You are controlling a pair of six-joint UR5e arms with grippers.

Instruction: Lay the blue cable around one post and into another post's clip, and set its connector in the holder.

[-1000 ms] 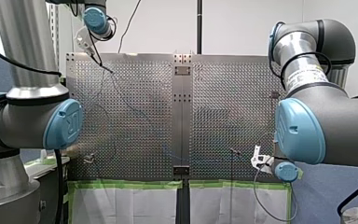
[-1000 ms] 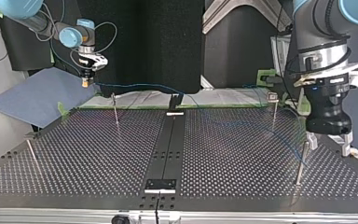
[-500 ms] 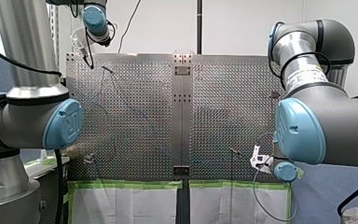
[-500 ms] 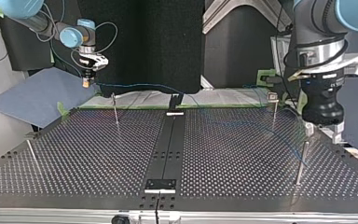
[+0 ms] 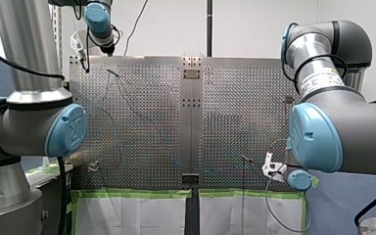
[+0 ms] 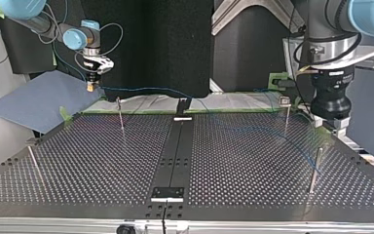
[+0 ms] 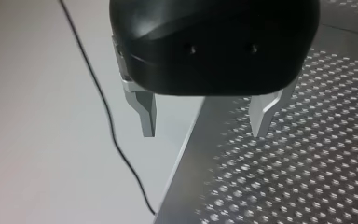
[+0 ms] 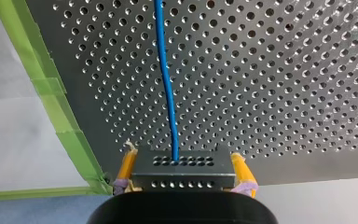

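The blue cable point(image 8: 167, 79) comes straight out of the connector point(image 8: 182, 181), a dark block with rows of small holes. Its long axis runs across my right pincer point(image 8: 182, 169), from one finger to the other. That pincer is closed on the connector, with a yellow pad against each short end. It holds the block in the air at the edge lined with green tape point(image 8: 51, 93), close to a corner.

Seen from across the bench, the cable runs roughly level along the taped edge and passes close to a black bracket point(image 6: 182, 105) at the middle of that edge. I cannot tell whether it touches the bracket. Past there it slants over the bench toward a thin post point(image 6: 314, 168) near the side edge below my left arm and grows faint. How it sits at that post is too fine to read. A clip-headed post point(image 6: 285, 113) stands nearer the taped edge, and the cable's path beside it is also unclear.

My left pincer point(image 7: 204, 116) is wide open, its two metal fingers point(image 7: 144, 112) well apart with nothing between them. It hangs over the bench edge opposite the tape, near a corner. One finger is above the perforated plate and the other is above the pale surface beyond, where a thin black cord point(image 7: 107, 116) trails.
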